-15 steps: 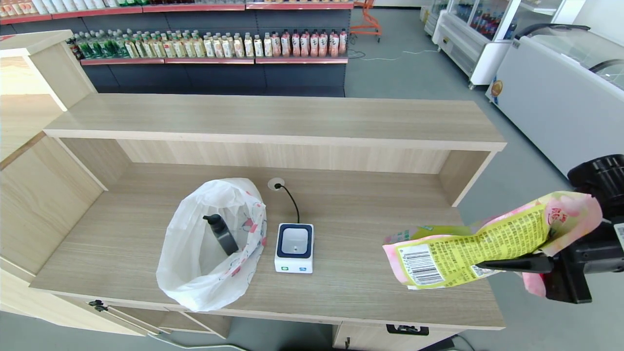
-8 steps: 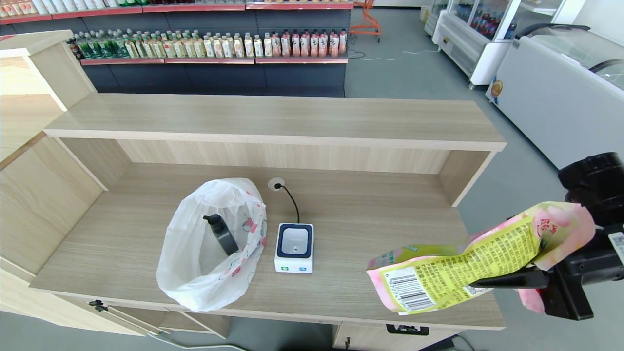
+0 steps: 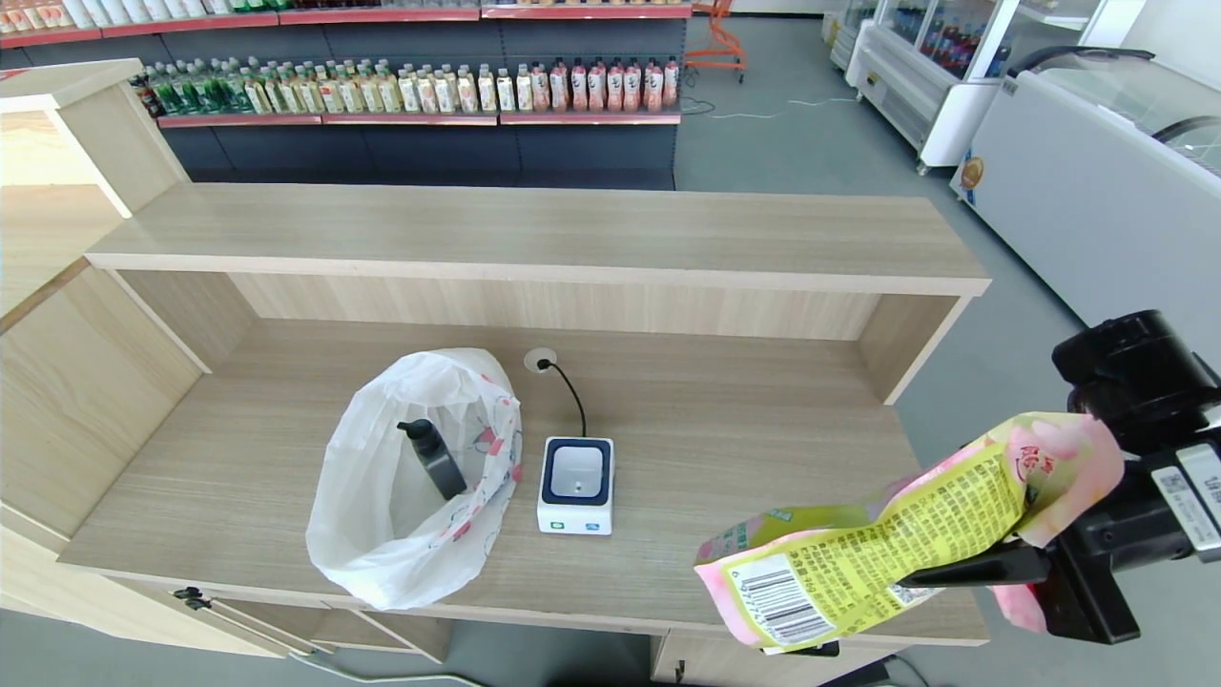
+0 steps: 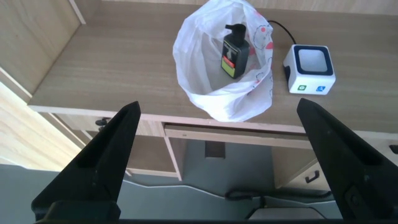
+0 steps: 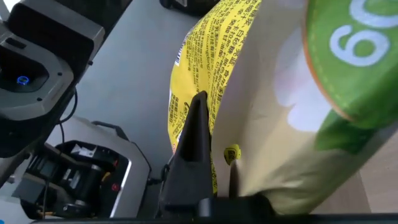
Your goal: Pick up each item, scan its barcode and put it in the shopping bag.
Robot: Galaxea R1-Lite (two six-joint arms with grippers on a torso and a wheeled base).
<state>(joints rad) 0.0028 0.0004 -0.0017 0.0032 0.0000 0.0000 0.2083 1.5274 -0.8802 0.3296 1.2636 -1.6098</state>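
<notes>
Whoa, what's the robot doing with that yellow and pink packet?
It's running a checkout. The right gripper holds the yellow and pink packet in the air over the right front corner of the counter, with its barcode showing. The scanner sits mid-counter, and the white shopping bag beside it already has a black pump bottle inside. The packet is not at the scanner or in the bag yet.
</notes>
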